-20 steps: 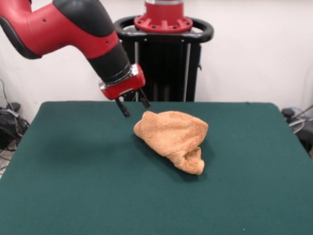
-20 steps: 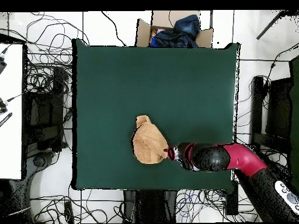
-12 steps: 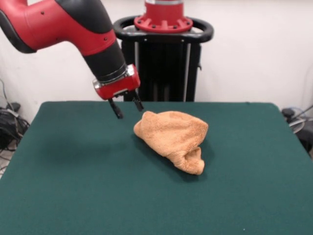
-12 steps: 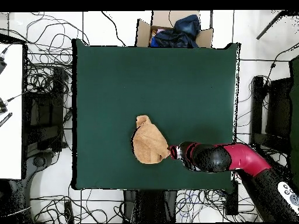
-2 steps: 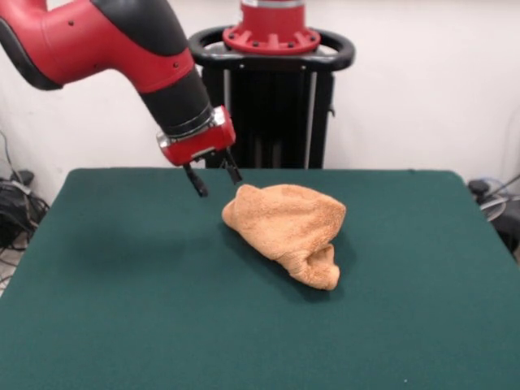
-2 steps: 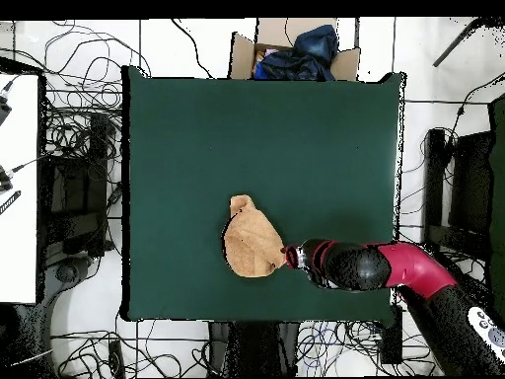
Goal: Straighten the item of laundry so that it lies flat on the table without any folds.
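claw (image 5: 214, 179): two dark fingers spread apart, nothing between them, hanging above the table, not touching cloth
towel (image 5: 286, 230): bunched orange-tan lump, just beside the claw on its side away from the arm; nearest edge close under the fingertips, apart from them
towel shape: rounded body by the claw, narrow twisted tail at the end farthest from it
table (image 5: 122, 284): green cloth, bare on all sides of the claw and towel; widest open stretch beyond the towel's tail
edges: towel well clear of every table edge
front view only: finger gap and claw height above the table
overhead view only: towel (image 6: 252, 240) outline, box of clothes (image 6: 296, 51) off the table edge farthest from the claw, cables on floor
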Tool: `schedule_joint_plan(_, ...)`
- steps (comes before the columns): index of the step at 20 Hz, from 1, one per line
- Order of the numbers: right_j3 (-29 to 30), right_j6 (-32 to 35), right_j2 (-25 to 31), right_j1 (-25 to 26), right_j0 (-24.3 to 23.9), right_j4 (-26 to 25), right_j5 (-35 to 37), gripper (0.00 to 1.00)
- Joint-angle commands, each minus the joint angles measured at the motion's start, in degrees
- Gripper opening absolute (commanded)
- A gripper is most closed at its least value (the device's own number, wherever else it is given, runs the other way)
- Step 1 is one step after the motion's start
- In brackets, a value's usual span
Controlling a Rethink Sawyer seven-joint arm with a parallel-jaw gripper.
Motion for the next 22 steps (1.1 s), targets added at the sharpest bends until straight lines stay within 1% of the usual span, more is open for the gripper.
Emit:
schedule_joint_plan(1, -3.08, -4.78, -0.42, 5.48, -0.17, 4.51, 2.75, 1.00)
schedule_joint_plan(5, -2.63, -4.30, -0.06, 7.33, -1.04, 6.47, 2.42, 1.00)
schedule_joint_plan(13, -2.02, -5.10, 0.19, 7.33, -1.25, 5.71, 1.23, 1.00)
schedule_joint_plan(22, -1.48, -5.22, 1.01, 8.95, -2.35, 6.29, 0.75, 1.00)
